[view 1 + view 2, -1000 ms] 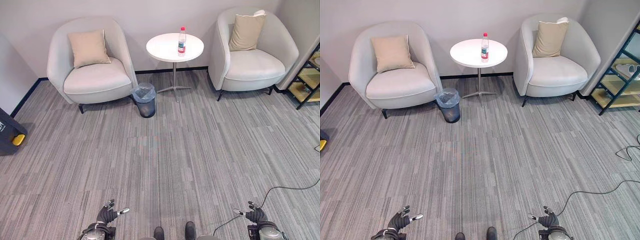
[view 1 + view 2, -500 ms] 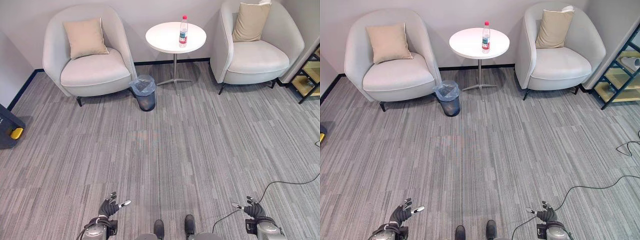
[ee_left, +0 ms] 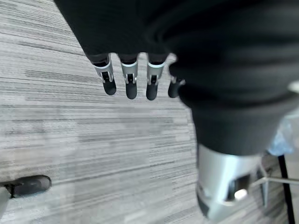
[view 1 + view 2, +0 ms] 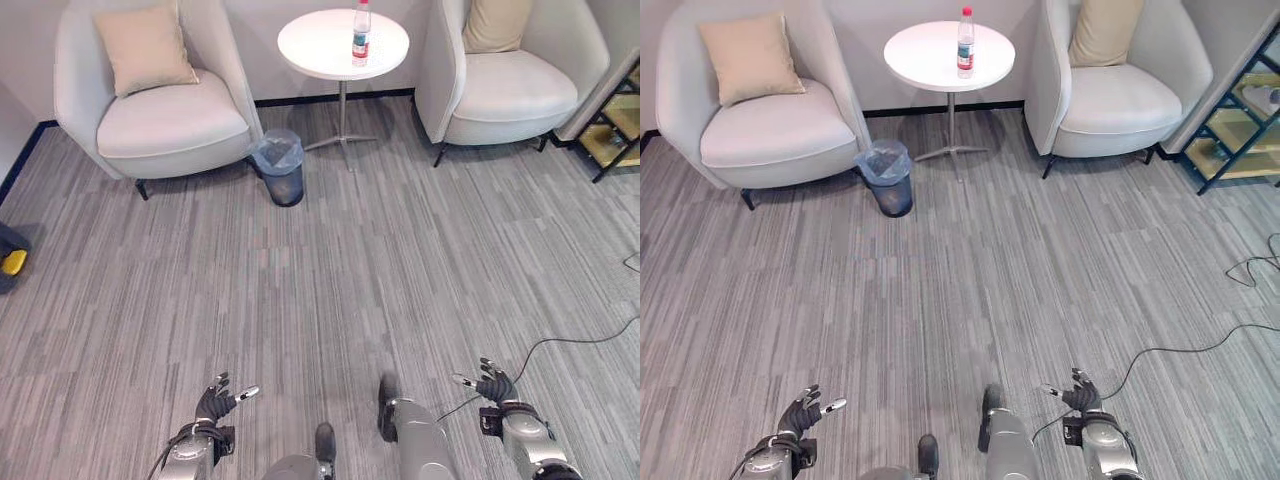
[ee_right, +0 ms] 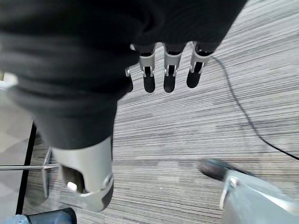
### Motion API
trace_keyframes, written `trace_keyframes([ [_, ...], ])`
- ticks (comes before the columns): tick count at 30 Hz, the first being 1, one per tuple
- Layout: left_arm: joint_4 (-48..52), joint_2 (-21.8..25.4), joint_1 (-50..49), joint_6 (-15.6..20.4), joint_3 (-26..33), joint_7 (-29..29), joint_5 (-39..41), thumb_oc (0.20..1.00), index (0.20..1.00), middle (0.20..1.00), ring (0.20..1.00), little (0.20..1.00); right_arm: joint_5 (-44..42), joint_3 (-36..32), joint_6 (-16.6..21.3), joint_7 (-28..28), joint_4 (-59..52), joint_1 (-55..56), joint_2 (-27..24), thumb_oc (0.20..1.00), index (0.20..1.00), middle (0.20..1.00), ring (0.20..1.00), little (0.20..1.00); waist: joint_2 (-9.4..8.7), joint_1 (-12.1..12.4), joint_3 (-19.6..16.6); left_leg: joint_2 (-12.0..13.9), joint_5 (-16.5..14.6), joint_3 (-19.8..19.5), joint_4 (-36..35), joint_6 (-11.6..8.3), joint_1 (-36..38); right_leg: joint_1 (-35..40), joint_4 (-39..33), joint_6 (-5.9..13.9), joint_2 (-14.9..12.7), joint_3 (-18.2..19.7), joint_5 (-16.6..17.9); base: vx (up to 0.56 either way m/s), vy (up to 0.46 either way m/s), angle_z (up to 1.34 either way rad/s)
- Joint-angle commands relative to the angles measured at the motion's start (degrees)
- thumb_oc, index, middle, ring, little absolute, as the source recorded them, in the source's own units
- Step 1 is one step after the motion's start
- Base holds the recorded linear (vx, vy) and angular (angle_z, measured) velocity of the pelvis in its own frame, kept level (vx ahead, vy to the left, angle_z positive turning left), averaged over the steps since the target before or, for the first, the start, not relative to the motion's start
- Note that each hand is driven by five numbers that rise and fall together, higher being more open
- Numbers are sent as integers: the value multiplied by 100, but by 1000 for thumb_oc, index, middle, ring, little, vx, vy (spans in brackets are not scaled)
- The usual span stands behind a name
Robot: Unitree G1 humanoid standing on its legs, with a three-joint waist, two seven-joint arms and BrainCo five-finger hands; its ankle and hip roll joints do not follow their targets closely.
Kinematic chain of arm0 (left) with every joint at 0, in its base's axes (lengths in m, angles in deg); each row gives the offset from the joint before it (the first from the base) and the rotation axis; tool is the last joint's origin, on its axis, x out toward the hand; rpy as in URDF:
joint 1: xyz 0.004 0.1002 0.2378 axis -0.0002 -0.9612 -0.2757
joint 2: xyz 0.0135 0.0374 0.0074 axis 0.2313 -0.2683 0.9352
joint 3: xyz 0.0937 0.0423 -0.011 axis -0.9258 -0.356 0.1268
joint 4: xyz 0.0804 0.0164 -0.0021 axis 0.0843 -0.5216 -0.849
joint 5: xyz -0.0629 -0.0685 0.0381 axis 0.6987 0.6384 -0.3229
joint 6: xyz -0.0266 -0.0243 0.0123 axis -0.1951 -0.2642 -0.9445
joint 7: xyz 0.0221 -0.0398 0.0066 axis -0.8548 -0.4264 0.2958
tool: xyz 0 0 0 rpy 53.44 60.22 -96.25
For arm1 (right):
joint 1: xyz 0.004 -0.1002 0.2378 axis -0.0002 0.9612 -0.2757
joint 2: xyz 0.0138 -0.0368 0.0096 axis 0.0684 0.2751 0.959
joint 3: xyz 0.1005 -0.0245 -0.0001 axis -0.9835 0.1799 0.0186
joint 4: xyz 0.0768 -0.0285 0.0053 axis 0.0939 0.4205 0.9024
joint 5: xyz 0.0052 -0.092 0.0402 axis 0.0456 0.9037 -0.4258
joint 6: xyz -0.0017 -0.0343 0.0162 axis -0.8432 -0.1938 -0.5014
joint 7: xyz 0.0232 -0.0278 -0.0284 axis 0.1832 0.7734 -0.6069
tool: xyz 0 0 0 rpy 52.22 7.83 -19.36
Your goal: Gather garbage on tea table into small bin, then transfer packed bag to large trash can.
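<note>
A clear plastic bottle (image 4: 361,35) with a red cap stands on the round white tea table (image 4: 320,45) at the far end of the room, between two armchairs. The small dark bin (image 4: 280,172) with a bluish bag liner sits on the carpet to the table's left, by the left armchair. My left hand (image 4: 214,403) hangs low at the lower left, fingers relaxed and holding nothing; its fingers (image 3: 131,84) point down at bare carpet. My right hand (image 4: 493,385) hangs at the lower right, open too, with its fingers (image 5: 168,74) over the carpet. Both hands are far from the table.
Two pale grey armchairs (image 4: 160,125) (image 4: 510,90) with beige cushions flank the table. A dark shelf rack (image 4: 615,130) stands at the right edge. A dark object with a yellow part (image 4: 10,262) lies at the left edge. Wide grey carpet lies between me and the table.
The whole view has shifted: table, bin and chairs sit higher and nearer, so the camera has moved forward. Both hands still hang open at my sides.
</note>
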Motion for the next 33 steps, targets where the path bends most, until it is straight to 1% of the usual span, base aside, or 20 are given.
trace_keyframes([
  [1, -7, 83, 130, 206, 68, 115, -97, 1000, 1000, 1000, 1000, 1000, 53, 62, 216, 91, -166, -62, -198, 1000, 1000, 1000, 1000, 1000, 70, -132, -126, 222, -1050, -746, 488, -495, 459, 709, -865, 333, 75, -204, 609, 495, -248, 9],
  [4, -6, 75, 117, 192, 47, 93, -134, 1000, 1000, 1000, 1000, 1000, 85, 53, 197, 80, -212, -12, -215, 1000, 1000, 1000, 1000, 1000, 94, -155, -135, 271, -1088, -787, 462, -528, 559, 704, -847, 336, 68, -260, 635, 256, -152, 30],
  [5, 9, 47, 62, 219, -1, 60, -205, 1000, 1000, 1000, 1000, 1000, 121, 61, 250, 19, -276, 127, -209, 1000, 1000, 1000, 1000, 1000, 117, -191, -223, 387, -1034, -895, 584, -650, 671, 800, -776, 249, 62, -212, 682, 480, -372, 24],
  [7, 49, 2, 13, 209, -60, 43, -179, 1000, 1000, 1000, 1000, 1000, 124, 64, 336, 38, -284, 98, -259, 1000, 1000, 1000, 1000, 1000, 275, -210, -254, 717, -203, -812, 1610, -989, 319, 1022, -638, 9, 235, -269, 534, 465, -409, 34],
  [9, 138, -14, -1, 183, -121, -20, -169, 1000, 1000, 1000, 1000, 1000, 88, 99, 349, 24, -369, 76, -302, 1000, 1000, 1000, 1000, 1000, 245, -200, -192, 841, 325, -618, 2604, -1044, -200, 1284, -710, -176, 267, -290, 370, 277, -298, 14],
  [10, 78, -23, 63, 159, -149, -37, -126, 1000, 1000, 1000, 1000, 1000, 52, 109, 314, 65, -269, 2, -353, 1000, 1000, 1000, 1000, 1000, 193, -135, -123, 1058, 611, -289, 3253, -1049, -555, 1572, -797, -325, 323, -318, 148, 343, -318, -30],
  [11, 45, -51, 133, 160, -187, -29, -95, 1000, 1000, 1000, 1000, 1000, 51, 142, 294, 79, -213, -51, -376, 1000, 1000, 1000, 1000, 1000, 158, -88, -73, 1090, 534, -138, 3418, -996, -764, 1698, -841, -351, 326, -302, 78, 377, -288, -25],
  [13, 6, -77, 227, 158, -255, -4, -86, 1000, 1000, 1000, 1000, 1000, 30, 159, 264, 115, -184, -90, -378, 1000, 1000, 1000, 1000, 1000, 75, -1, -1, 975, 201, 67, 3389, -886, -1254, 1964, -942, -360, 336, -258, -36, 300, -128, 2],
  [16, 33, -92, 259, 132, -349, -7, -160, 1000, 1000, 1000, 1000, 1000, -11, 156, 276, 127, -198, -1, -369, 1000, 1000, 1000, 1000, 1000, 34, 110, 17, 768, -38, 272, 2384, -770, -1789, 2382, -1034, -315, 395, -211, -301, 371, -55, 3],
  [19, 138, -86, 235, 97, -375, -15, -222, 1000, 1000, 1000, 1000, 1000, 19, 181, 253, 165, -173, 39, -310, 1000, 1000, 1000, 1000, 1000, 146, 279, -35, 578, 673, 211, 964, -834, -2030, 2755, -1045, -307, 664, -126, -506, 429, -11, -13],
  [21, 98, -99, 239, 88, -382, 0, -229, 1000, 1000, 1000, 1000, 1000, 32, 200, 237, 196, -58, 18, -232, 1000, 1000, 1000, 1000, 1000, 144, 375, -57, 505, 866, 309, 441, -887, -2244, 3071, -1055, -301, 776, -18, -677, 453, 12, -23],
  [23, 57, -88, 180, 82, -333, 13, -248, 1000, 1000, 1000, 1000, 1000, 73, 202, 205, 206, -50, 52, -177, 1000, 1000, 1000, 1000, 1000, 138, 458, -121, 546, 981, 457, 440, -890, -2320, 3296, -1013, -291, 823, 118, -791, 479, 71, -39],
  [24, 20, -92, 128, 65, -308, -8, -290, 1000, 1000, 1000, 1000, 1000, 110, 206, 192, 176, -59, 80, -147, 1000, 1000, 1000, 1000, 1000, 140, 477, -189, 580, 1001, 480, 377, -829, -2207, 3382, -1002, -278, 835, 166, -837, 679, 156, -38],
  [25, -10, -89, 22, 62, -255, 1, -326, 1000, 1000, 1000, 1000, 1000, 179, 236, 200, 147, -47, 117, -78, 1000, 1000, 1000, 1000, 1000, 57, 538, -295, 497, 970, 375, 674, -718, -2234, 3541, -899, -207, 722, 226, -887, 688, 172, -31],
  [27, -34, -70, 1, 33, -258, -19, -337, 1000, 1000, 1000, 1000, 1000, 194, 254, 183, 96, 1, 111, 40, 1000, 1000, 1000, 1000, 1000, -76, 573, -377, 445, 777, 444, 823, -613, -2105, 3532, -556, -65, 548, 259, -847, 519, 146, -27],
  [28, -62, -49, 3, 32, -235, -17, -328, 1000, 1000, 1000, 1000, 1000, 208, 288, 191, 90, 47, 70, 81, 1000, 1000, 1000, 1000, 1000, -121, 598, -399, 419, 652, 485, 841, -529, -2011, 3394, -163, 39, 465, 254, -701, 295, 122, -27],
  [29, -61, -25, 12, 35, -221, -27, -322, 1000, 1000, 1000, 1000, 1000, 228, 314, 189, 61, 49, 42, 93, 1000, 1000, 1000, 1000, 1000, -134, 591, -397, 400, 583, 497, 829, -474, -1947, 3237, 197, 135, 406, 248, -529, 377, 149, -29],
  [30, -12, 50, 42, 49, -212, -11, -295, 1000, 1000, 1000, 1000, 1000, 224, 363, 204, 17, -14, -21, 141, 1000, 1000, 1000, 1000, 1000, -151, 574, -397, 367, 393, 512, 803, -370, -1740, 2843, 758, 319, 297, 240, -140, 262, 100, -6],
  [32, -23, 70, 62, 48, -201, 4, -285, 1000, 1000, 1000, 1000, 1000, 228, 404, 200, 1, 9, -52, 144, 1000, 1000, 1000, 1000, 1000, -125, 557, -384, 360, 287, 473, 768, -326, -1564, 2620, 897, 335, 216, 166, -44, 290, 70, 24],
  [33, -13, 82, 40, 49, -161, 12, -256, 1000, 1000, 1000, 1000, 1000, 254, 434, 174, -29, 35, -89, 132, 1000, 1000, 1000, 1000, 1000, -48, 531, -397, 393, 154, 397, 653, -317, -1291, 2330, 695, 239, 128, -122, -144, 294, 50, 24],
])
